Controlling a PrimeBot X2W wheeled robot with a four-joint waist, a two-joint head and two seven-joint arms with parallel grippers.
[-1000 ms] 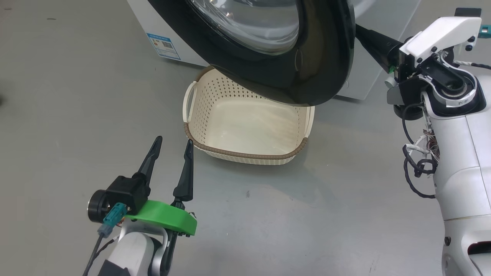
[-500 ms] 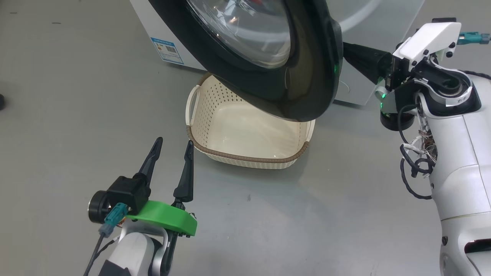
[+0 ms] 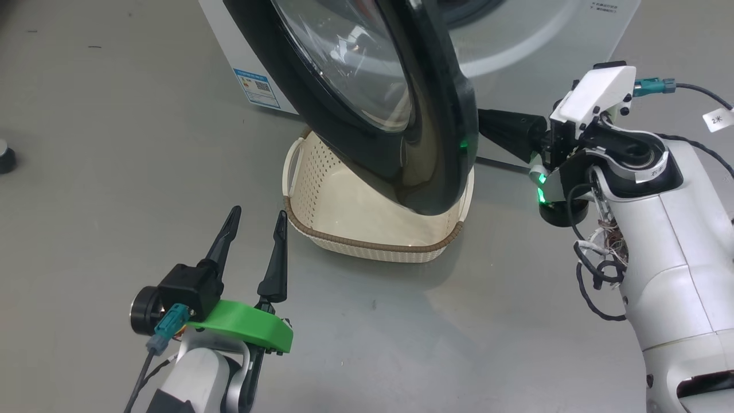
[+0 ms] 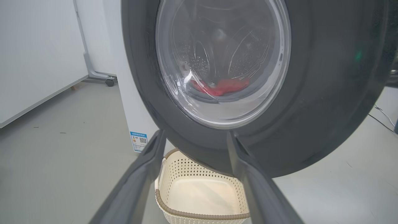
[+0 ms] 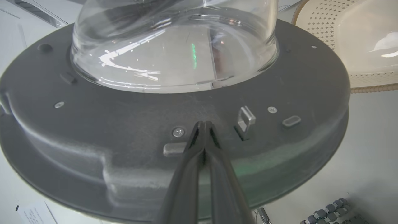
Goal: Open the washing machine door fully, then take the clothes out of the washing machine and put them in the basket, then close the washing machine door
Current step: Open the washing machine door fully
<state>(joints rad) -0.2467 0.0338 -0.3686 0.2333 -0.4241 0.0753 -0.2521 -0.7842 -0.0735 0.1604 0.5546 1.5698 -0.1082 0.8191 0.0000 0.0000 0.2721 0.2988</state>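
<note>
The washing machine door, a black rim around a glass bowl, stands partly swung out from the white washing machine. My right gripper is shut, and its tips rest against the door's grey inner face beside the latch. Below the door sits the cream basket, with nothing in it. My left gripper hangs open over the floor, left of the basket, touching nothing. Through the glass red clothes lie in the drum.
Grey floor lies all around. A small dark round object sits at the far left edge. A white panel on a wheeled foot stands left of the machine. Loose cables hang from my right arm.
The door has swung further out from the machine, its edge moving left, with my shut right gripper following against its inner side. The left arm has stayed put.
</note>
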